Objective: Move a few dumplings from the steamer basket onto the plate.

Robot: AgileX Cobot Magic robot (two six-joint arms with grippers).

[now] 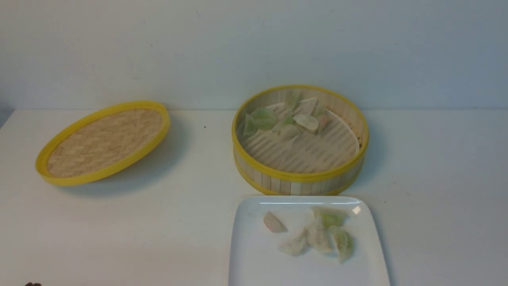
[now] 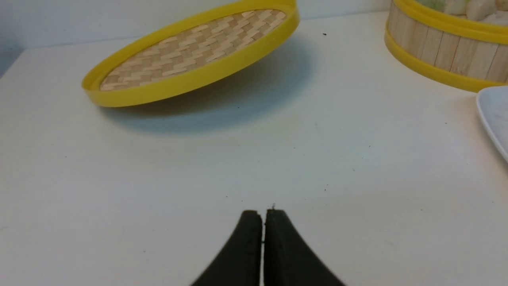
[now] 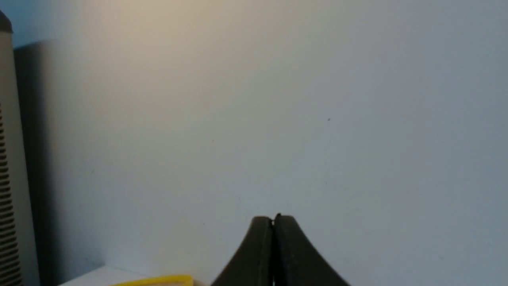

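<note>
Several pale white and green dumplings (image 1: 315, 236) lie on the plate (image 1: 254, 254), set just in front of the steamer basket (image 1: 300, 174); more are heaped at the basket's far side. Further picks are best made singly, from above. The left hand (image 2: 262, 212) and right hand (image 3: 273, 218) are closed, empty.

The plate (image 1: 254, 254) runs off the front view's bottom edge, its near corners unseen. In the left wrist view only a sliver of plate (image 2: 494, 119) shows at 3 o'clock, and the steamer basket (image 2: 444, 51) is cropped at 1 o'clock (its dumplings (image 2: 476, 8) barely visible). The right wrist view shows just a yellow rim fragment (image 3: 158, 281) at 7 o'clock, unidentifiable.
</note>
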